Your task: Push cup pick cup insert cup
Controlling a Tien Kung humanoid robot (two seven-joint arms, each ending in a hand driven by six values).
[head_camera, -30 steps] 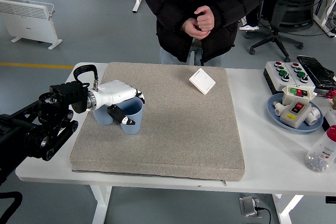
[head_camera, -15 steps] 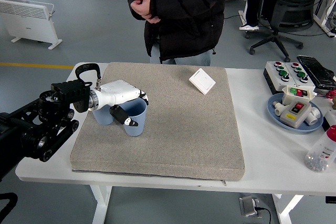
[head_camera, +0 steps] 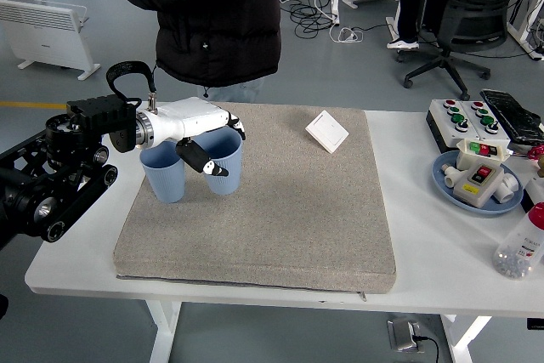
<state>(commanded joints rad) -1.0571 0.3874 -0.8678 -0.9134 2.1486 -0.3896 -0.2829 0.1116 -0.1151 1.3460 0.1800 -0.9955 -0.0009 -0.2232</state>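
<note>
Two pale blue cups sit side by side on the grey mat [head_camera: 280,210], and the left hand [head_camera: 197,129] has the right-hand cup [head_camera: 223,165] in its grip: the thumb [head_camera: 195,156] presses down the cup's outer front wall while the white fingers [head_camera: 228,121] curl over the rim at the back, closed around it. Whether that cup rests on the mat or is lifted just clear of it, I cannot tell from here. The other cup [head_camera: 165,175] stands upright just beside it on the left, touching or nearly so, partly under the wrist. From the white hand the black arm [head_camera: 59,167] runs back to the picture's left edge, over the left side of the white table [head_camera: 425,235]. Further along the mat, near its far edge, lies a small white switch plate [head_camera: 327,131], well apart from the cups. Over at the right end of the table are a white button box [head_camera: 466,119], a blue plate [head_camera: 450,186] carrying white parts, and a clear bottle [head_camera: 520,246] with a red cap. Behind the far side stands a person in a black jacket [head_camera: 217,19], turned away.
</note>
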